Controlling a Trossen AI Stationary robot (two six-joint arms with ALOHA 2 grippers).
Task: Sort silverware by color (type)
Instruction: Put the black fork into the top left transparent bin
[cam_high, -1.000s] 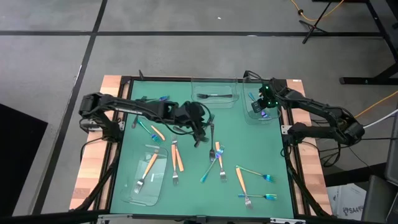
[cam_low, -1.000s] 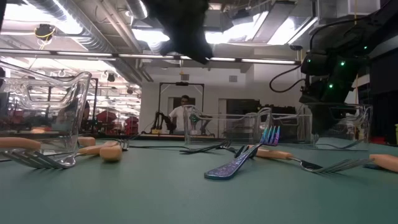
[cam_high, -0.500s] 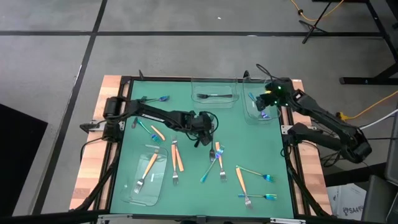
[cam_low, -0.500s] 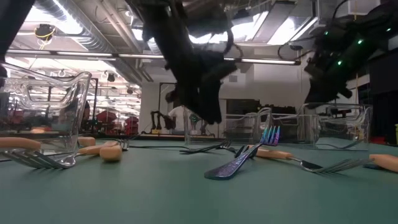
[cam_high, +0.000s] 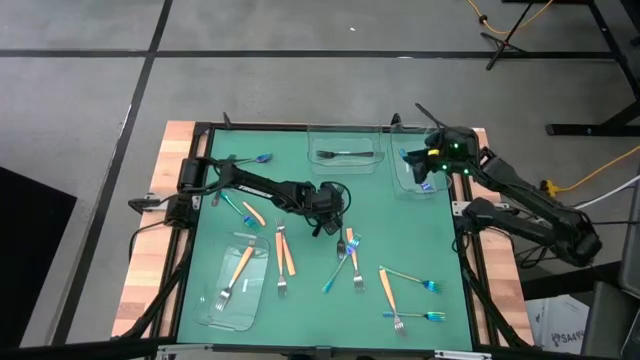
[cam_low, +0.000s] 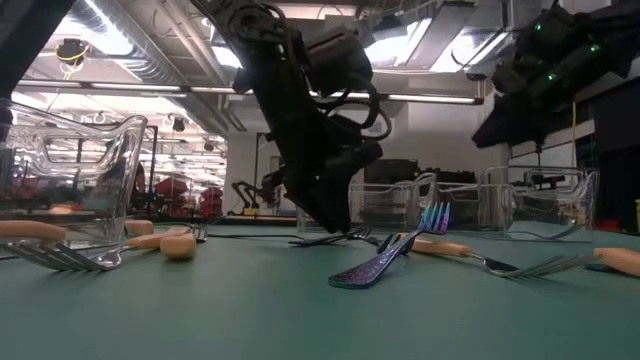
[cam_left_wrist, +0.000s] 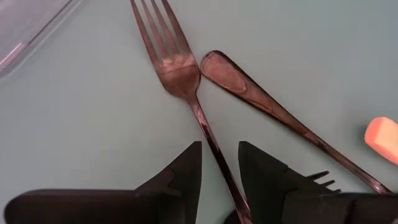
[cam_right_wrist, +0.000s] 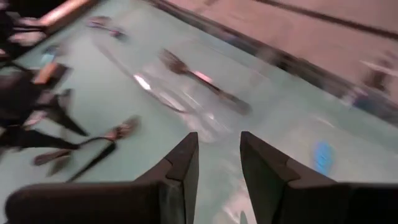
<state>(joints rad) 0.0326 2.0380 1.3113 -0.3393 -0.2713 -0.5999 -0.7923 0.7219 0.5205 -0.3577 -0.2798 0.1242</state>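
Black fork (cam_left_wrist: 180, 68) flat on desk (cam_high: 400, 230) mid-field, beside second black fork (cam_left_wrist: 273, 112). Left hand (cam_left_wrist: 219, 171) directly over it, fingers apart, straddling handle; long axis runs between them, tines pointing away. Right hand (cam_right_wrist: 217, 168) apart, empty, well off above far-right tray (cam_high: 412, 180).

A green desk (cam_high: 310, 290) carries three clear trays (cam_high: 237, 280), with orange-handled forks (cam_high: 286, 252), teal forks (cam_high: 415, 317) and black forks (cam_high: 341, 212) scattered loose across it.
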